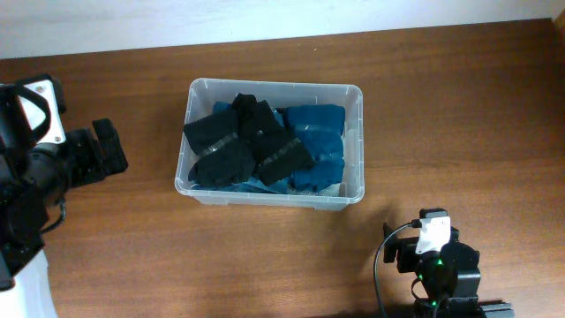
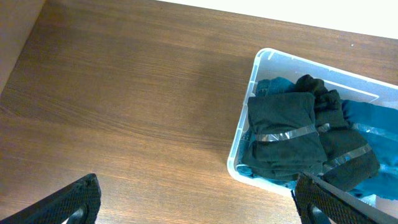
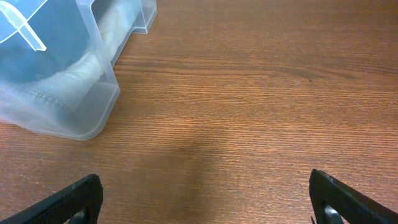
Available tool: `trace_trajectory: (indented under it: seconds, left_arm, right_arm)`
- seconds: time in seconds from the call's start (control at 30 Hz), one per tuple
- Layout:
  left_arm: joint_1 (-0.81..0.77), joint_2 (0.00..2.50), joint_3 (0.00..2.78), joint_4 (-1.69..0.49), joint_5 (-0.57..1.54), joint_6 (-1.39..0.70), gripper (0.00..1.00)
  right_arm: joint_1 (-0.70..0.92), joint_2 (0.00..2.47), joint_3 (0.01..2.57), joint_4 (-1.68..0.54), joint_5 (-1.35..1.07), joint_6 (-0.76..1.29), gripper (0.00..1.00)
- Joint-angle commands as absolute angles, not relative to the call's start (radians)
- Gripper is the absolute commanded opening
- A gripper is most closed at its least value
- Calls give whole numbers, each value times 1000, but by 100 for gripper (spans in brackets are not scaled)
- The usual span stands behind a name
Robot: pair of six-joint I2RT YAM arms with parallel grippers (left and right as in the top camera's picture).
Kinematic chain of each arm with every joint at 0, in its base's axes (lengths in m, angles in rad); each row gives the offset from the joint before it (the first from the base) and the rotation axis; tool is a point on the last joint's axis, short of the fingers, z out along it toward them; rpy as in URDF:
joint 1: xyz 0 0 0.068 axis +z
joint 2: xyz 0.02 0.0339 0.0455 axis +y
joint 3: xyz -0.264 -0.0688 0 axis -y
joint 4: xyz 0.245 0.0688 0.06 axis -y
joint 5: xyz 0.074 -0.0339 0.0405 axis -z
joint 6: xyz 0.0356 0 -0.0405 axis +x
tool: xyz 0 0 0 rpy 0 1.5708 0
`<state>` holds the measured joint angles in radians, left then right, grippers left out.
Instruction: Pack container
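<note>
The clear plastic container (image 1: pixel 357 141) stands at the table's middle, holding black bundles (image 1: pixel 231 141) on the left and blue bundles (image 1: pixel 316 132) on the right. The left wrist view shows its near-left corner (image 2: pixel 239 149) with black bundles banded in clear tape (image 2: pixel 283 134). The right wrist view shows a corner of it (image 3: pixel 93 93) at upper left. My left gripper (image 1: pixel 108 148) is open and empty, left of the container. My right gripper (image 1: pixel 431 231) is open and empty, below the container's right end, over bare wood.
The wooden table (image 1: pixel 441 97) runs to a white wall along the far edge. My left arm's body (image 1: pixel 26 177) fills the left edge and my right arm's base (image 1: pixel 446 278) sits at the bottom right.
</note>
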<state>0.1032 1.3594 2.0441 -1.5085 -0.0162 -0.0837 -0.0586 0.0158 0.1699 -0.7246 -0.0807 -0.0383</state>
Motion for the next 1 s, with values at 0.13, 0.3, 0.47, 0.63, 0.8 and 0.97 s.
trace_trajectory:
  seconds: [0.13, 0.3, 0.47, 0.63, 0.8, 0.97]
  left_arm:
    - [104, 1322, 2024, -1466, -48, -59, 99]
    - [104, 1184, 1779, -1226, 66, 61, 100]
    - [104, 985, 1400, -955, 95, 87, 99]
    - [103, 749, 1024, -747, 118, 88, 99]
    - [103, 553, 768, -649, 117, 88, 99]
    - [103, 364, 566, -630, 121, 84, 99]
  right_arm:
    - [-68, 6, 163, -721, -90, -45, 98]
    - [-68, 6, 163, -721, -90, -45, 99]
    - [-68, 6, 163, -722, -90, -45, 99]
    - [-68, 6, 163, -721, -90, -45, 98]
    - [-68, 6, 163, -721, -90, -45, 98]
    - [-68, 6, 163, -721, -90, -45, 99]
